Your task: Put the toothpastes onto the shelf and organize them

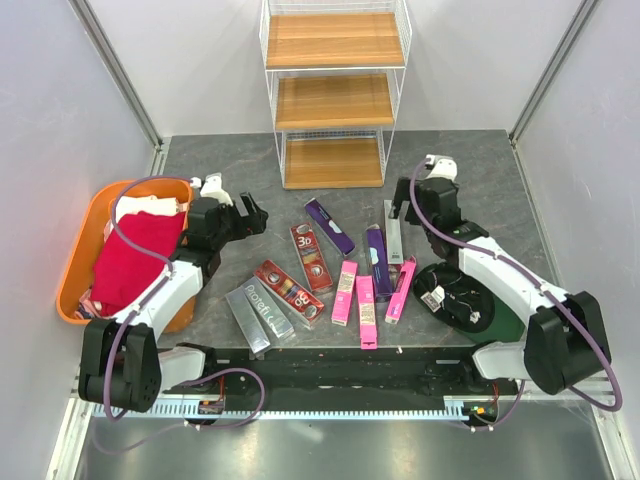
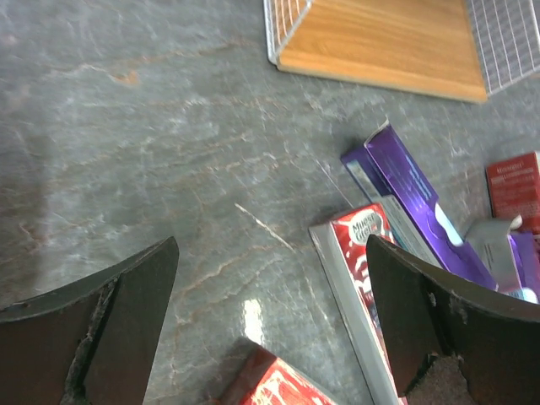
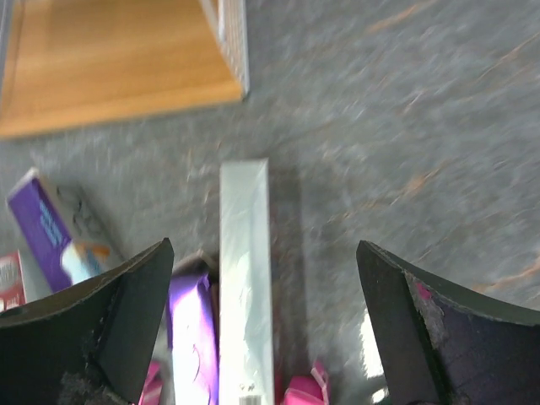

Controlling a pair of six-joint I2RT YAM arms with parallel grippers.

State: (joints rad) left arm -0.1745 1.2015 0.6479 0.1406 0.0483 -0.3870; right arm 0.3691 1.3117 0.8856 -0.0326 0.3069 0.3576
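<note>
The shelf (image 1: 335, 100), a white wire rack with three wooden tiers, stands at the back centre; all its tiers are bare. Several toothpastes lie flat on the grey table: a purple box (image 1: 329, 226), two red boxes (image 1: 310, 257), two silver-grey boxes (image 1: 259, 316), three pink boxes (image 1: 367, 311), another purple box (image 1: 378, 260) and a silver box (image 1: 394, 230). My left gripper (image 1: 252, 218) is open and empty, just left of a red box (image 2: 363, 278). My right gripper (image 1: 405, 205) is open and empty, hovering over the silver box (image 3: 245, 278).
An orange tub (image 1: 75, 270) holding a red cloth (image 1: 135, 255) sits at the left, beside the left arm. A black round object (image 1: 455, 295) lies under the right arm. Grey walls close in both sides.
</note>
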